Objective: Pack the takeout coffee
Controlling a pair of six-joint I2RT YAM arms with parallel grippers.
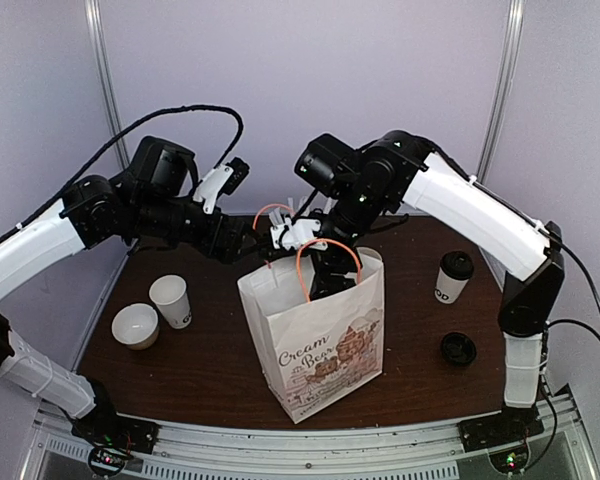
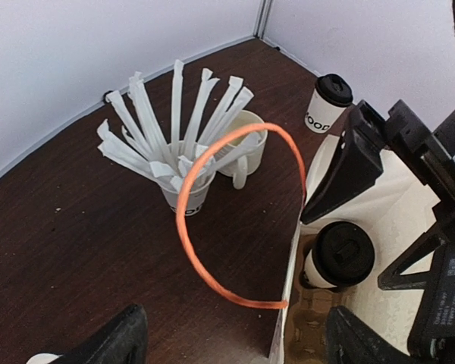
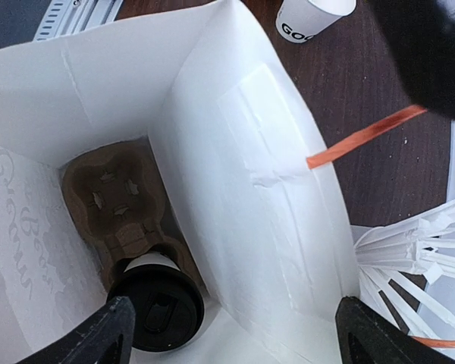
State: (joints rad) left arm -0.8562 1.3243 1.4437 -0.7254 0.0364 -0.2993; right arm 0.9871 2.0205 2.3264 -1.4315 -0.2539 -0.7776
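Bright, even light; soft shadows, little glare.

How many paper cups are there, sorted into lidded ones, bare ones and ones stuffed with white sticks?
Lidded cups: 2, the bagged cup and the table cup
Lidless cup: 1
Cup of white sticks: 1
Total: 4

Table (image 1: 210,370): dark brown wood.
Centre: 1 paper bag (image 1: 325,340), upright.
Right of bag: 1 lidded cup (image 1: 452,277), 1 loose black lid (image 1: 458,348).
Left of bag: 1 open cup (image 1: 170,300), 1 cream bowl (image 1: 135,325).
Behind bag: 1 cup of sticks (image 2: 186,193), 1 mug (image 2: 243,144).
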